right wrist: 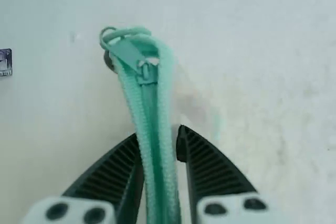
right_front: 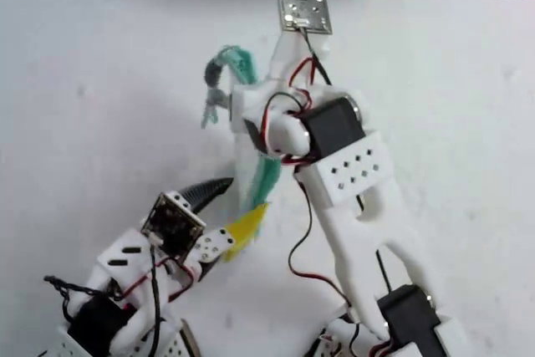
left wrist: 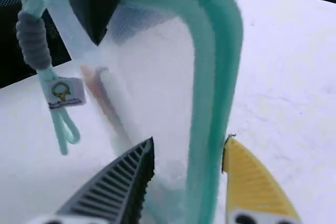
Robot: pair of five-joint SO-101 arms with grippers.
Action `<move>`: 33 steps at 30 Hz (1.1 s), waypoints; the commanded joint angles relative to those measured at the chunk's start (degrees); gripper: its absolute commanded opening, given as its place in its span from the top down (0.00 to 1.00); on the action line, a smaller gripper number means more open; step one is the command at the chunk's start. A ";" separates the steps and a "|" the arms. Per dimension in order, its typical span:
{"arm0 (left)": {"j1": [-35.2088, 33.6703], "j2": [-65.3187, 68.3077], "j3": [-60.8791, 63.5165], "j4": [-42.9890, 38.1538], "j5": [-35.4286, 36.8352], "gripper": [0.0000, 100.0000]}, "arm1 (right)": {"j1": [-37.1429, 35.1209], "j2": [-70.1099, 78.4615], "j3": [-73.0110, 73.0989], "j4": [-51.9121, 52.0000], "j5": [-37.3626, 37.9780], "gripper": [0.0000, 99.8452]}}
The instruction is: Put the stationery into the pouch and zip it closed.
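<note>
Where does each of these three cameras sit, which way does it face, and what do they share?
High view: fixed above the table, looking down; both arms show, with the teal pouch between them.
Left wrist view: on the left arm, facing along the pouch's clear side; the left gripper shows black and yellow fingers.
Right wrist view: on the right arm, facing along the pouch's top toward the zipper slider; the right gripper shows two black fingers.
Shared: all three show the pouch.
</note>
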 commanded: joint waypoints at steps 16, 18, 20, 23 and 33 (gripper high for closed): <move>-35.47 -0.48 -14.95 2.37 12.57 0.80 | 0.22 2.33 -1.41 -15.52 10.02 0.98; -39.87 -0.48 -14.68 1.41 16.35 0.81 | 0.13 5.49 -1.41 -15.52 10.02 0.98; -42.24 -0.48 -13.89 1.05 19.43 0.81 | 0.13 9.19 -1.41 -15.60 10.02 0.98; -42.51 -0.48 -11.25 -0.79 20.84 0.81 | 2.24 13.85 -1.41 -15.60 10.11 0.98; -40.75 -0.48 -5.01 -7.21 21.01 0.81 | 18.68 22.73 -1.14 -16.31 10.64 0.98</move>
